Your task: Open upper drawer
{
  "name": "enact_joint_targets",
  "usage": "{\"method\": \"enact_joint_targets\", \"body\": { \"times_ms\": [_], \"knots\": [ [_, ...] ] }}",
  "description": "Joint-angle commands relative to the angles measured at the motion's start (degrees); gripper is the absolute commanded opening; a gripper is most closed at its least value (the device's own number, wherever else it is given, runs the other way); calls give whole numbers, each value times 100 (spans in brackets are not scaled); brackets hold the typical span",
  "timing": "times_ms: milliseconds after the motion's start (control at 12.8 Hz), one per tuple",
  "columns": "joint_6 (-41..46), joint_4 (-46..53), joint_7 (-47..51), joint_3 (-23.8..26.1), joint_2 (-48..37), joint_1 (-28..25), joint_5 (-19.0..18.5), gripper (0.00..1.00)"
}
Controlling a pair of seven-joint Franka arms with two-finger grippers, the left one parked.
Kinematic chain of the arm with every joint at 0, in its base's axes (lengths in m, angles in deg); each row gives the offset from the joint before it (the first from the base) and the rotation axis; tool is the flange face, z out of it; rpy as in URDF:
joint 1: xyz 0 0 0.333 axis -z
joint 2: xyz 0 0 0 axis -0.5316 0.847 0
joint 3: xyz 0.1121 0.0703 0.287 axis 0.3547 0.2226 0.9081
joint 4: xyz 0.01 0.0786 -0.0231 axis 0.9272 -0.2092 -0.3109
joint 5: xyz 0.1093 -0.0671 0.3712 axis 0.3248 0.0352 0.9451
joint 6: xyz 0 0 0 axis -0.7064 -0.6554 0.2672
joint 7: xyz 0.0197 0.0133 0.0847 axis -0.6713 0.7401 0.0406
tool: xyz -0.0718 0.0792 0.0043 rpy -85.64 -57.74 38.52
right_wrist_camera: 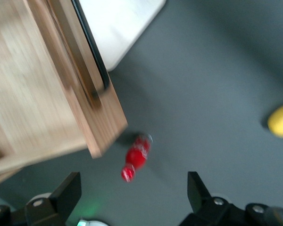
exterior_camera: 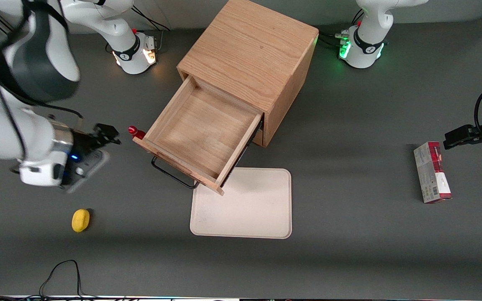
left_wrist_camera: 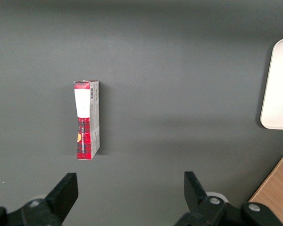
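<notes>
- Gripper (right_wrist_camera: 134, 197) hangs wide open, holding nothing, above a little red bottle (right_wrist_camera: 136, 157) beside the upper drawer (exterior_camera: 201, 131).
- Upper drawer is pulled out with nothing inside.

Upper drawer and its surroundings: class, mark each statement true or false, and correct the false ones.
1. The upper drawer is pulled out. True.
2. The gripper grips the black handle. False: it is open, apart from the drawer, holding nothing.
3. A red bottle lies inside the drawer. False: it is on the table beside the drawer's corner.
4. The cream tray lies nearer the front camera than the cabinet. True.
</notes>
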Motion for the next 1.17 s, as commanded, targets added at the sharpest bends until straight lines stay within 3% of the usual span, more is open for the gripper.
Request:
{"method": "enact_joint_targets", "body": {
  "times_ms": [0,392,783,1018,1096],
  "knots": [
    [-337,-1374,1027,-54,-1170,-146,-463,100],
    [-205,-1772,1726,-422,-1654,-128,-403,100],
    [-1391,-3063,1912,-441,-2674,-137,-429,100],
    [-1357,-2925,1930,-240,-2631,-7,-657,100],
    [-1348,-2863,1947,162,-2605,421,-614,100]
  ]
}}
